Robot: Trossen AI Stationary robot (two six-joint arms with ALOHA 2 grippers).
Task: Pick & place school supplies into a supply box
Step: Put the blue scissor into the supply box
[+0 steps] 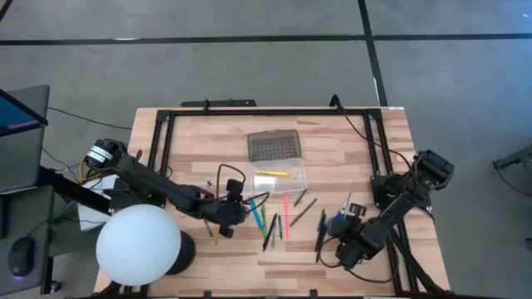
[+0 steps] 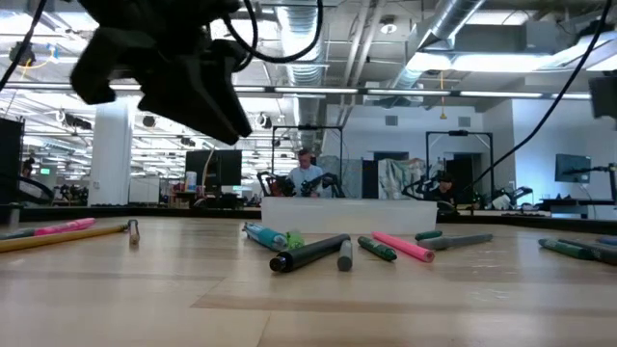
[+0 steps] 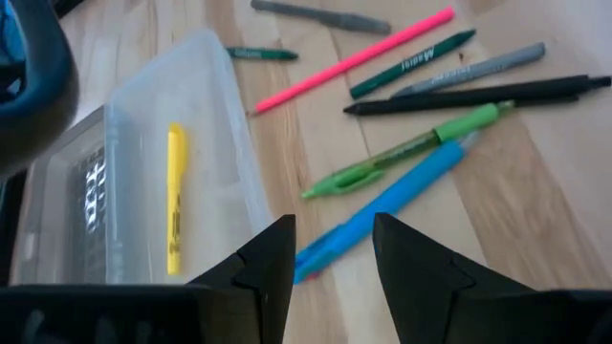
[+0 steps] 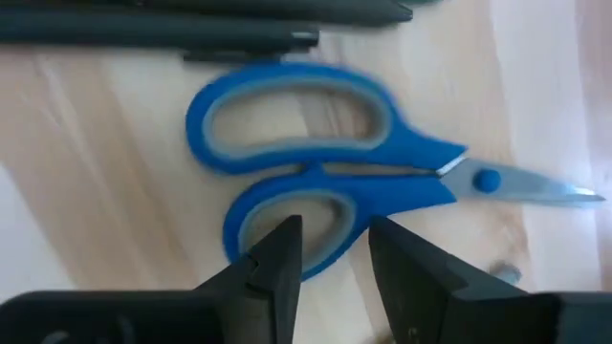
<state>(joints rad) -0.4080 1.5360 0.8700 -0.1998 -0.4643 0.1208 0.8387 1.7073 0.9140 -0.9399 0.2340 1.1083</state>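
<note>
Both robot arms are black and made of long jointed pieces. The left arm (image 1: 158, 187) has looping black cables. The right arm (image 1: 399, 203) has thick blocky joints.

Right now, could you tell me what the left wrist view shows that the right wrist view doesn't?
Only the left wrist view shows the supply box with a yellow highlighter inside, and pens fanned beside it, among them a pink one and a blue one. Only the right wrist view shows the blue-handled scissors. Both show open dark fingers over the wooden table.
</note>
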